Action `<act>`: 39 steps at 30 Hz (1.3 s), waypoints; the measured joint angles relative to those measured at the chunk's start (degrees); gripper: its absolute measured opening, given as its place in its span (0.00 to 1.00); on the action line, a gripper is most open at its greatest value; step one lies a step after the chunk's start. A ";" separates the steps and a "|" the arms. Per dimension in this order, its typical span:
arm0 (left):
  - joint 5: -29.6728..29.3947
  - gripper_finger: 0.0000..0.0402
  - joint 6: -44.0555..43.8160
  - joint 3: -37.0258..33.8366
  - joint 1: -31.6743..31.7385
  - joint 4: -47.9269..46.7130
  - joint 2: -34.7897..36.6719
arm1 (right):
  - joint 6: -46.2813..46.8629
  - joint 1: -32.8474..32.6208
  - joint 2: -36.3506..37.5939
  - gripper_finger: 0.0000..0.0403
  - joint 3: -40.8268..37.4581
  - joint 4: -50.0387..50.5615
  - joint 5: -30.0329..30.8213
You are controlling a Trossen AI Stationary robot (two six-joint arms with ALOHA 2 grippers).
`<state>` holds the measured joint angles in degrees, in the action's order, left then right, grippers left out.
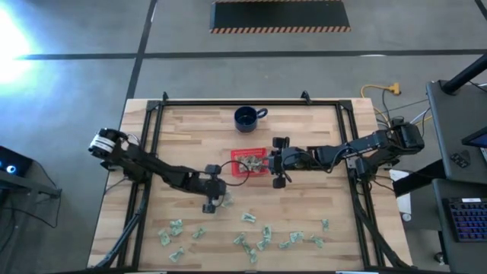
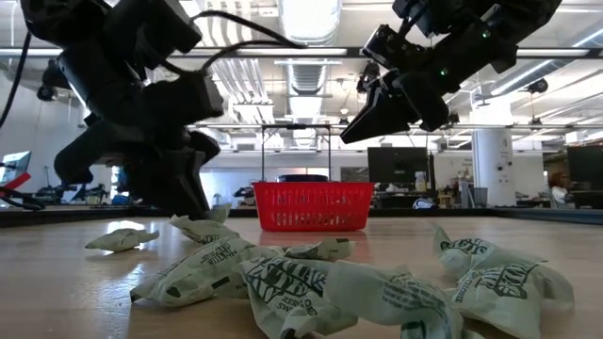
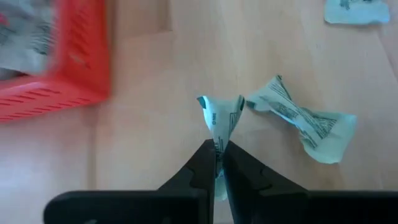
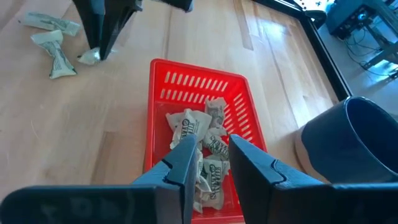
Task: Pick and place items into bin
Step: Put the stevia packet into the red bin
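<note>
While a handful of crumpled green-and-white wrappers [image 4: 202,146] already lie inside the red bin [image 1: 248,155], most of the job is, by my reckoning, not yet done: well over a dozen loose wrappers [image 1: 251,237] are scattered over the wooden surface [image 1: 190,129], on the side of the bin away from the dark blue mug [image 1: 246,118].

Just beside the bin, on that scattered side, the left tool [image 3: 217,163] has its fingers pressed together on a single wrapper [image 3: 220,115], pinching it around its middle down at the surface. Another wrapper [image 3: 305,119] lies right beside that one, apart from the fingers.

Directly above the bin, the right tool [image 4: 210,152] hangs with its fingers spread a little and nothing between them, the wrappers in the bin lying below.

Judging from this, the pinched wrapper needs lifting and carrying the short way to the bin, and the many others near the surface's edge remain to be fetched.
</note>
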<state>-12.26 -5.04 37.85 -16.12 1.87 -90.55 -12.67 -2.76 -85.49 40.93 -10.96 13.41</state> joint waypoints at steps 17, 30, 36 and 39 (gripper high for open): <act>-16.93 0.03 19.53 0.42 5.79 16.60 7.46 | -1.48 0.00 0.22 0.18 0.00 0.13 0.07; -11.44 0.03 20.39 2.85 13.37 17.20 2.63 | -0.96 0.00 3.04 0.18 0.00 2.97 0.11; -9.70 0.14 20.51 4.77 13.70 16.98 0.66 | 1.64 0.00 3.41 0.17 0.00 5.81 0.07; -9.71 0.22 20.74 4.82 13.77 16.75 0.60 | 3.62 -0.32 3.44 0.17 0.00 8.54 0.00</act>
<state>-21.97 15.70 42.66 -2.35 18.62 -89.95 -9.05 -3.09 -82.05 40.93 -2.42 13.41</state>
